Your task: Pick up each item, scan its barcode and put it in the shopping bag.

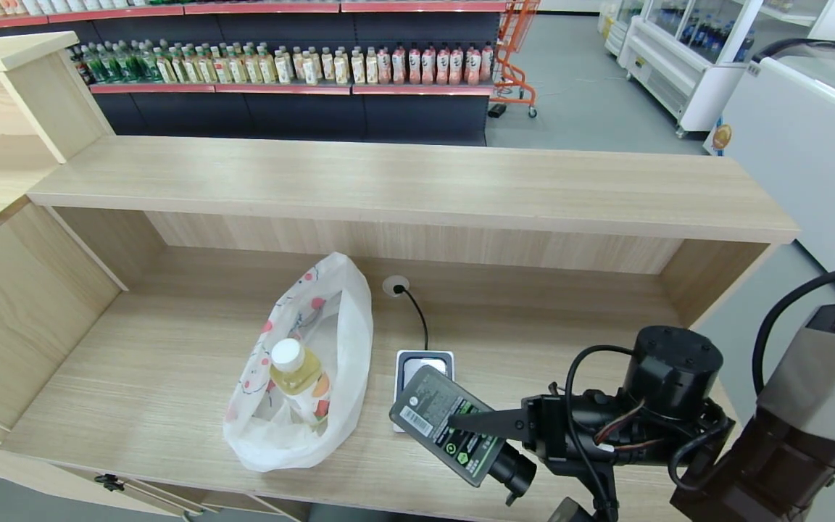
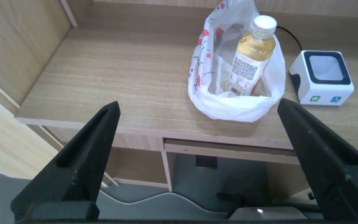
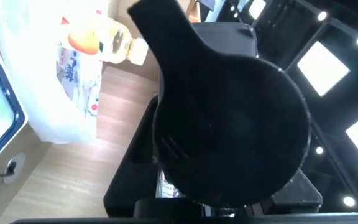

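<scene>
Scanning step in hand, by my reading: the right gripper (image 1: 477,433) is clamped on a flat dark pack (image 1: 428,406), holding it tilted in the air just above the scanner (image 1: 437,359), which sits on the counter (image 1: 156,362) just beside the shopping bag (image 1: 351,326). The pack's label shows a barcode (image 1: 414,420) turned upward towards the head camera, so it appears to face away from the scanner window below. Whether a read has registered cannot be told. The bag lies open on the counter, with one yellow drink bottle (image 1: 296,371) already inside, so the task looks partly done. The left gripper (image 2: 197,168) hangs off the front edge of the counter, jaws spread wide and empty. Next move probably calls for a wrist roll to bring the barcode down to the window, then a short carry towards the robot's left to the bag mouth, releasing low so the pack settles beside the bottle already there.
</scene>
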You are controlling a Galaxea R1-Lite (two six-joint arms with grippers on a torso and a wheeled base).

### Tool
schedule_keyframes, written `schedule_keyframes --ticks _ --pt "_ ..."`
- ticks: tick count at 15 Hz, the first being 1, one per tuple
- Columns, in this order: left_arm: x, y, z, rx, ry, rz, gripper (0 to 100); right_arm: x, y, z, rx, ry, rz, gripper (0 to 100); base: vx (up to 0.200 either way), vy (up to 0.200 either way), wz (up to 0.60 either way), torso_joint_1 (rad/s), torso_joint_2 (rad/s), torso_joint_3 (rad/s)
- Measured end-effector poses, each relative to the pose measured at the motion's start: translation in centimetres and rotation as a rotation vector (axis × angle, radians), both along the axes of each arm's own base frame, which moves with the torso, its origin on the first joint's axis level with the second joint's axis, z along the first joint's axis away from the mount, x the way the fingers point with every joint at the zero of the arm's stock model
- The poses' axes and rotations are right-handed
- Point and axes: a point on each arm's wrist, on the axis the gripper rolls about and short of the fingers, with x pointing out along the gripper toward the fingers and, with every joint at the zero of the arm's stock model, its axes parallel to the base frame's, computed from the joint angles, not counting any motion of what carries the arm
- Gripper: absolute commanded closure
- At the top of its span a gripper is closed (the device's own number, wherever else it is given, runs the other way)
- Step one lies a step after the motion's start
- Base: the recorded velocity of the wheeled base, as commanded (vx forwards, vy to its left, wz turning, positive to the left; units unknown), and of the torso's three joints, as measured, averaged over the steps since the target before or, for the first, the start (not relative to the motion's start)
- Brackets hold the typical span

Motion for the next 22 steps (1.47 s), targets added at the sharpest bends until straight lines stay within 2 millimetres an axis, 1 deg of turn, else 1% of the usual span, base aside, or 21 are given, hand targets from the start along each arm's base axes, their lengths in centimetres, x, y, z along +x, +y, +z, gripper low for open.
schedule_keyframes --ticks 5,14,20,22 --pt "0.0 0.0 0.0 0.0 0.0 0.0 0 0.66 0.94 -0.46 0.005 0.012 0.03 100 0.0 0.0 0.0 0.0 0.0 0.0" --pt "0.0 0.0 0.0 0.0 0.0 0.0 0 0.81 1.1 -0.89 -0.001 0.028 0.032 100 0.0 0.0 0.0 0.0 0.0 0.0" --pt "0.0 0.0 0.0 0.0 0.0 0.0 0 0.78 1.06 -0.76 0.002 0.033 0.034 100 0.0 0.0 0.0 0.0 0.0 0.0" --pt "0.0 0.0 0.0 0.0 0.0 0.0 0 0.73 1.03 -0.34 0.014 0.083 0.027 100 0.0 0.0 0.0 0.0 0.0 0.0"
